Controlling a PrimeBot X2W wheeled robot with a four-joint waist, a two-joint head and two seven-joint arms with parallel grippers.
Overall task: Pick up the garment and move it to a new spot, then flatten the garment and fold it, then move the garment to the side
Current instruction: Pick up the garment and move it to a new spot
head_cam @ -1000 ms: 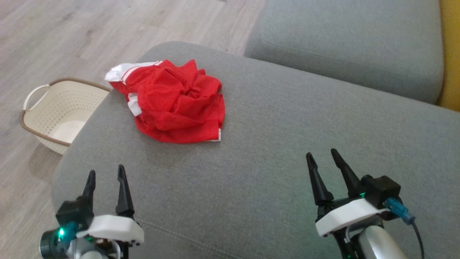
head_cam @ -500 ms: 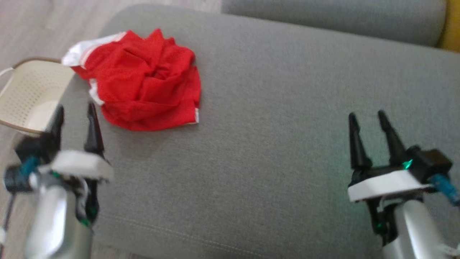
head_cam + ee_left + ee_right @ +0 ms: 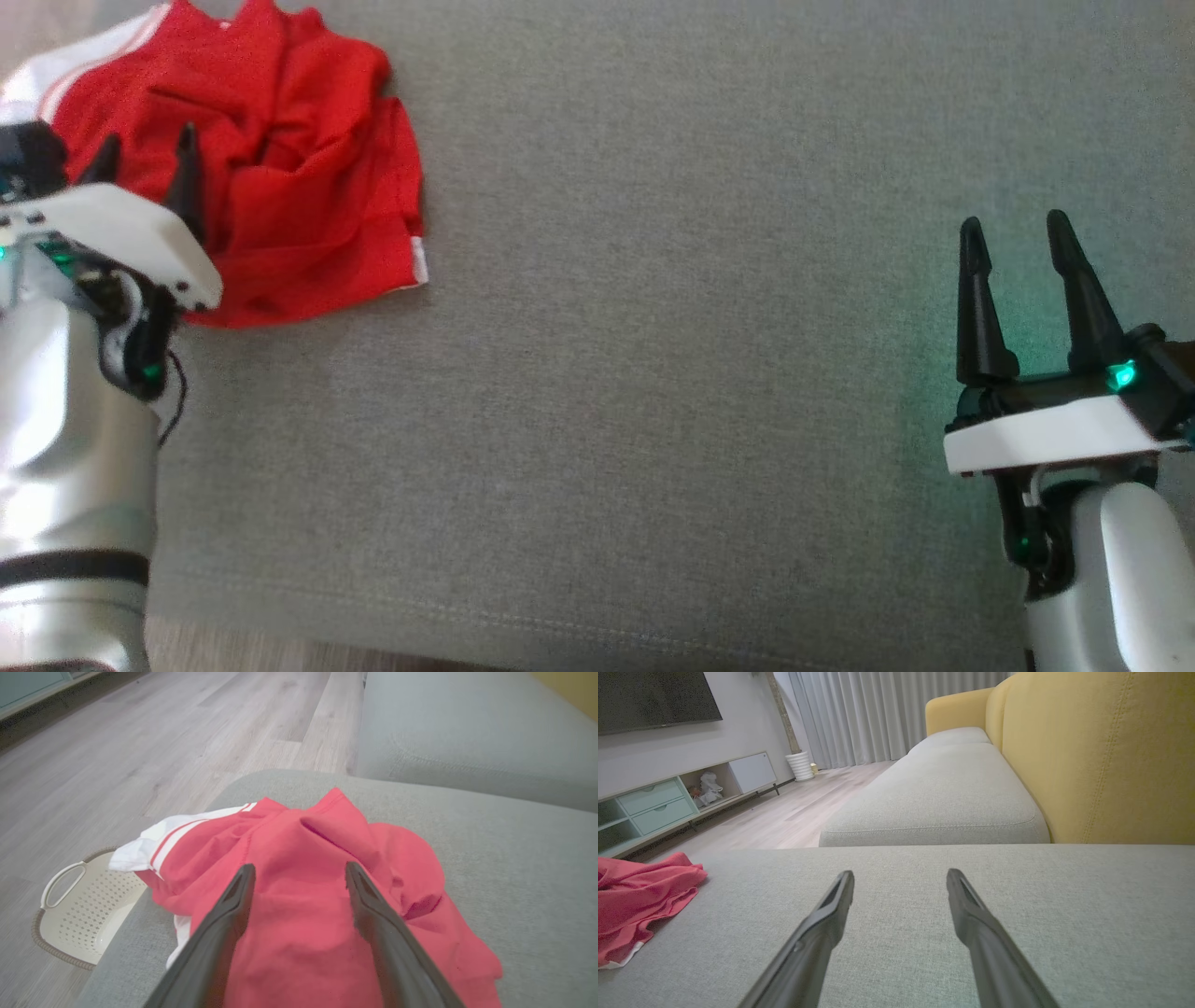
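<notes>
Garment [image 3: 280, 187] is a crumpled red mesh thing with white striped trim. It lies bunched at the left end of the grey sofa cushion [image 3: 653, 373], close to the edge, and a cream basket [image 3: 70, 914] sits on the floor below. The left gripper [image 3: 149, 138] hangs over the heap, fingers spread, pinching nothing. The right gripper [image 3: 1014, 222], also spread, hovers over bare cushion well apart from the cloth.
</notes>
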